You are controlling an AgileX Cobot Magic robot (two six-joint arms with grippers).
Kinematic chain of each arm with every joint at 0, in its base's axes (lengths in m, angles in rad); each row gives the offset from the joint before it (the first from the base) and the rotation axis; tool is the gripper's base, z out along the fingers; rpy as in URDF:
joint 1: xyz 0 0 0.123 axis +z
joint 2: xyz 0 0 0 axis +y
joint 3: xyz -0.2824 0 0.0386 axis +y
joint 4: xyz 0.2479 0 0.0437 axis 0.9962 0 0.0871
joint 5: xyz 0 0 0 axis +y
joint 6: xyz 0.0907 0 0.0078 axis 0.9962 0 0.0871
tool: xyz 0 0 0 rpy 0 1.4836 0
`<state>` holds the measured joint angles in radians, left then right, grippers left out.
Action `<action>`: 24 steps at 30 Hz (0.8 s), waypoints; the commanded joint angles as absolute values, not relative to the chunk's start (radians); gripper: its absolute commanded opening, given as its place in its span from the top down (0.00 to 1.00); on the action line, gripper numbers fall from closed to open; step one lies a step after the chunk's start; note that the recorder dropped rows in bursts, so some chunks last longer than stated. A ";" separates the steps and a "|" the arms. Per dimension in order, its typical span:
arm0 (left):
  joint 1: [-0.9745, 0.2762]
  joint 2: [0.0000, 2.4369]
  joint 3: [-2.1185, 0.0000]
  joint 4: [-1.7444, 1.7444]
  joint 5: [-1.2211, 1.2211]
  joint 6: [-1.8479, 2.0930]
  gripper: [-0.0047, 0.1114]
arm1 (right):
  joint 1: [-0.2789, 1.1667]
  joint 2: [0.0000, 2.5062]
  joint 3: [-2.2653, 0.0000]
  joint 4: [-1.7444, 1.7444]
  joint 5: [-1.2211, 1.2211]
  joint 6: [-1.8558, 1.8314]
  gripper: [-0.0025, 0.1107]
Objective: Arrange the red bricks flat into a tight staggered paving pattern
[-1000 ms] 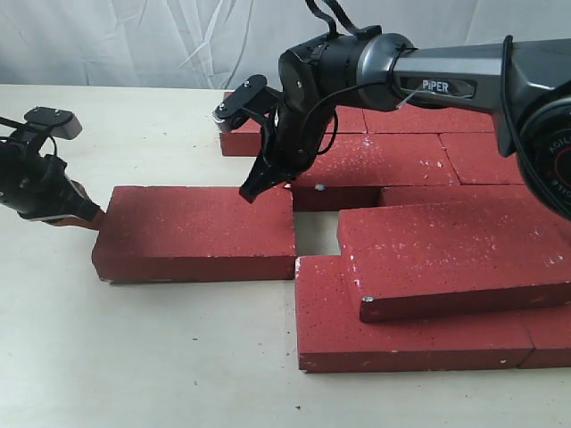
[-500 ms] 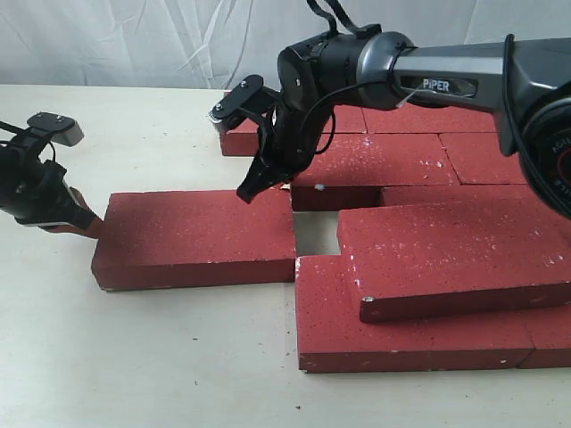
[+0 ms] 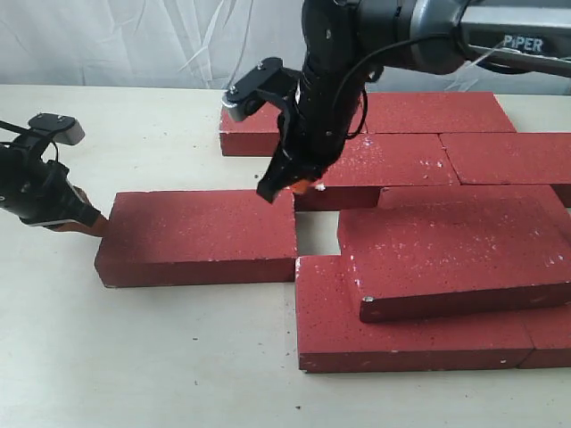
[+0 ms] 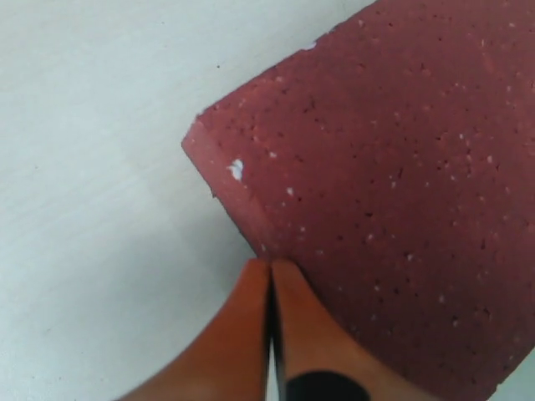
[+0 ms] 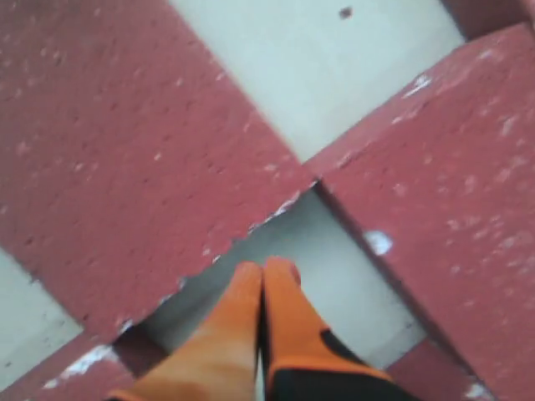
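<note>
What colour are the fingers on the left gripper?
Orange, one with a black patch; the left wrist view shows the fingers best.

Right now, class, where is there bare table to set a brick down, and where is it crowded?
Bare table lies nearer the camera than the lone brick, and behind it. The right side is crowded: packed bricks, one small gap.

A pale cream table (image 3: 178, 357) with a smooth, matte surface fills the scene. Behind its far edge hangs a white, wrinkled cloth (image 3: 134, 40) with soft folds. A tiny dark speck (image 5: 345, 12) lies on the tabletop.
</note>
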<state>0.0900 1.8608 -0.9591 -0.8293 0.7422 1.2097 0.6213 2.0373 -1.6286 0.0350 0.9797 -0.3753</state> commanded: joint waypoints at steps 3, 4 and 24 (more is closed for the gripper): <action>0.088 1.864 -0.960 -0.826 0.746 1.198 0.96 | 0.619 1.962 -1.417 0.666 1.019 -0.987 0.99; 0.088 1.862 -0.960 -0.829 0.751 1.181 0.96 | 0.619 1.965 -1.394 0.696 1.020 -1.023 0.99; 0.088 1.862 -0.960 -0.862 0.756 1.181 0.96 | 0.676 2.055 -1.363 0.422 0.904 -0.923 0.99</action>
<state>0.0900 1.8624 -0.9591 -0.8396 0.7443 1.1860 0.6747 2.0553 -1.3641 0.4459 0.9233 -0.9413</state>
